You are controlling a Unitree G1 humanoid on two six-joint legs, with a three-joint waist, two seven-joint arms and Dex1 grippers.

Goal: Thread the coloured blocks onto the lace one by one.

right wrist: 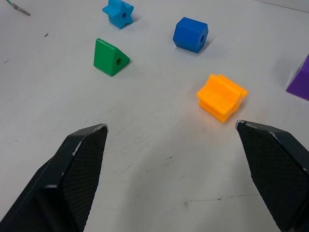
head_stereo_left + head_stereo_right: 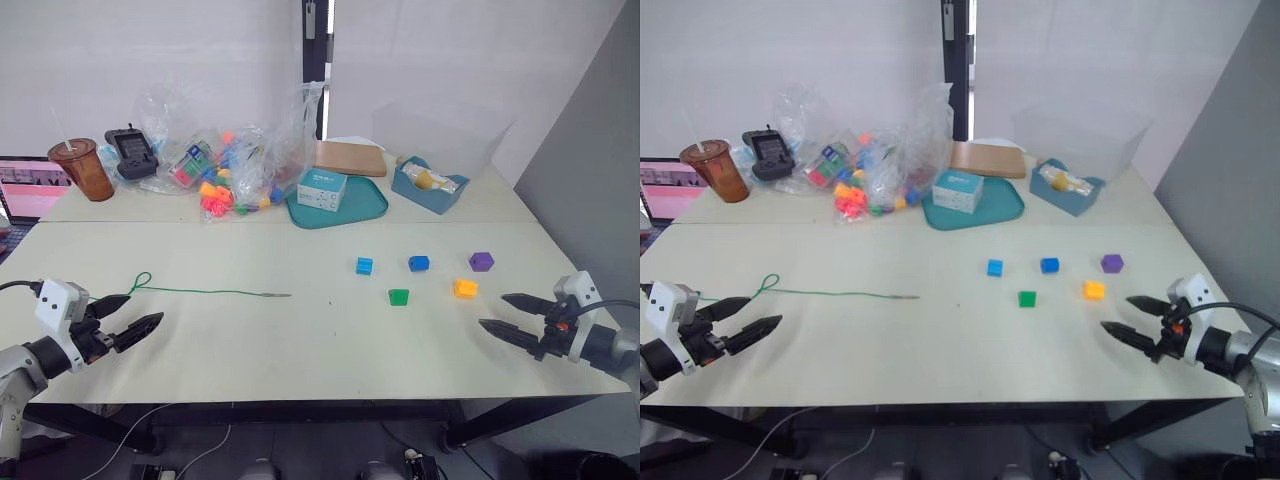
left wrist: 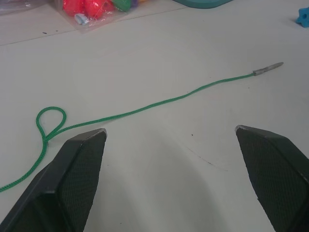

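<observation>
Nearest the camera, at the front edge of the pale cream surface (image 2: 300, 340), both claws hover low with nothing in them. The left claw (image 2: 133, 312) has its two black fingers spread wide and points toward the middle of the surface; the right claw (image 2: 512, 315) is spread just as wide and points inward from the opposite side.

Just beyond the left claw lies the thin green lace (image 2: 200, 291), stretched nearly straight across the surface. Its small loop (image 2: 141, 280) sits at the end nearer the left claw, and its stiff grey needle tip (image 2: 276, 295) points toward the blocks, well apart from them.

Ahead of the right claw the five small plastic blocks rest loosely grouped, none touching. The orange-yellow block (image 2: 465, 288) is closest to that claw, with the green wedge-shaped block (image 2: 399, 296) farther inward. Behind these stand the light blue star-shaped block (image 2: 364, 265), the dark blue block (image 2: 418, 263) and the purple block (image 2: 481, 261) in a loose row.

Along the far side sit a teal tray (image 2: 365, 208) carrying a small pale box (image 2: 321, 188), a heap of bright toy pieces in clear plastic bags (image 2: 225, 160), a brown drink cup with a straw (image 2: 86, 168), and a blue-grey open container (image 2: 430, 185).
</observation>
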